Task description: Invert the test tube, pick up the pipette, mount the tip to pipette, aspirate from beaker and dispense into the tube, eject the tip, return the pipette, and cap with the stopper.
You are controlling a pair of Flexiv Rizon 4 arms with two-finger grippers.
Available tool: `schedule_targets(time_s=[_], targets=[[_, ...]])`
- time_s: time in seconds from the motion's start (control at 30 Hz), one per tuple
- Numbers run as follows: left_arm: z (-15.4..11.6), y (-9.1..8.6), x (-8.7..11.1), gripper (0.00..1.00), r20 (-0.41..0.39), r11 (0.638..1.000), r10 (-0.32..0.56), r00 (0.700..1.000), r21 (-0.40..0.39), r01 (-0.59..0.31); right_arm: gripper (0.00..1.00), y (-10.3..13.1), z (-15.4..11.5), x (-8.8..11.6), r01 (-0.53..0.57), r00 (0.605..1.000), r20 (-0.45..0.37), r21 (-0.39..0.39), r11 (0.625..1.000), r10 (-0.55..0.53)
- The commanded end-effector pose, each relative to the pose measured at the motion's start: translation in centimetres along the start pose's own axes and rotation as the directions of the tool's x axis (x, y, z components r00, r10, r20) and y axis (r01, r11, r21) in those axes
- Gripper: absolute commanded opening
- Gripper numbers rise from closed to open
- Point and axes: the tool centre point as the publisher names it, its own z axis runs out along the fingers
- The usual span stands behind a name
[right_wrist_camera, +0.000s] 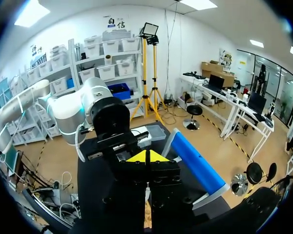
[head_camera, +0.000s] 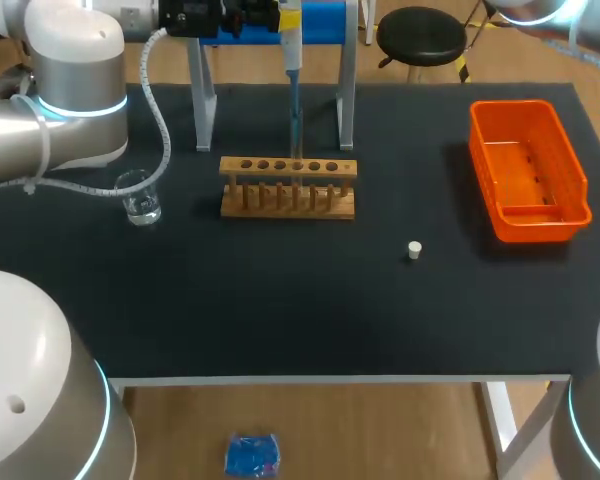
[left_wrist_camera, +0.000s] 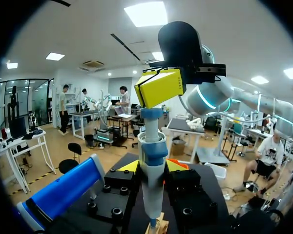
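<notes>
Right gripper [right_wrist_camera: 147,157]: in the lower middle of the frame. Two black fingers dotted with screw holes run toward the centre, where their yellow tips meet edge to edge with no gap.
Seam between the fingers: a thin pale sliver shows in it; what it is cannot be told.
Left arm [right_wrist_camera: 68,109]: white with a glowing cyan ring, curving in from the frame's edge. Its round black end sits just beyond the yellow tips and faces the camera.
Blue bar [right_wrist_camera: 195,163]: slants beside the right gripper, on the side away from the left arm.
Tabletop [right_wrist_camera: 88,175]: black, lying under the left arm and beside the fingers.
</notes>
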Motion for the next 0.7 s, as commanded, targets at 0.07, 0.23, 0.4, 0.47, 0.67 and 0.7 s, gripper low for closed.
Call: schedule_targets(time_s=[0.07, 0.23, 0.4, 0.47, 0.67, 0.7], targets=[[0.0, -0.3, 0.0, 0.0, 0.001, 1.0, 0.001, 1.0, 0.0, -0.001, 0.0, -0.3, 0.2, -0.1, 0.001, 1.0, -0.003, 0.009, 1.0, -0.001], [0.0, -0.3, 0.0, 0.0, 0.001, 1.0, 0.001, 1.0, 0.0, -0.001, 0.0, -0.6, 0.4, -0.1, -0.002, 1.0, -0.006, 0.015, 1.0, 0.002], [0.0, -0.3, 0.0, 0.0, 0.001, 1.0, 0.001, 1.0, 0.0, -0.001, 0.0, -0.9, 0.6, -0.1, -0.005, 1.0, -0.011, 0.023, 1.0, 0.006], [0.0, -0.3, 0.0, 0.0, 0.001, 1.0, 0.001, 1.0, 0.0, -0.001, 0.0, -1.1, 0.7, 0.0, -0.007, 1.0, -0.014, 0.025, 1.0, 0.007], [0.0, -0.3, 0.0, 0.0, 0.001, 1.0, 0.001, 1.0, 0.0, -0.001, 0.0, -1.5, 1.0, 0.1, -0.009, 1.0, -0.021, 0.034, 0.999, 0.01], [0.0, -0.3, 0.0, 0.0, 0.001, 1.0, 0.001, 1.0, 0.0, -0.001, 0.0, -1.6, 1.0, 0.1, -0.011, 1.0, -0.022, 0.034, 0.999, 0.011]])
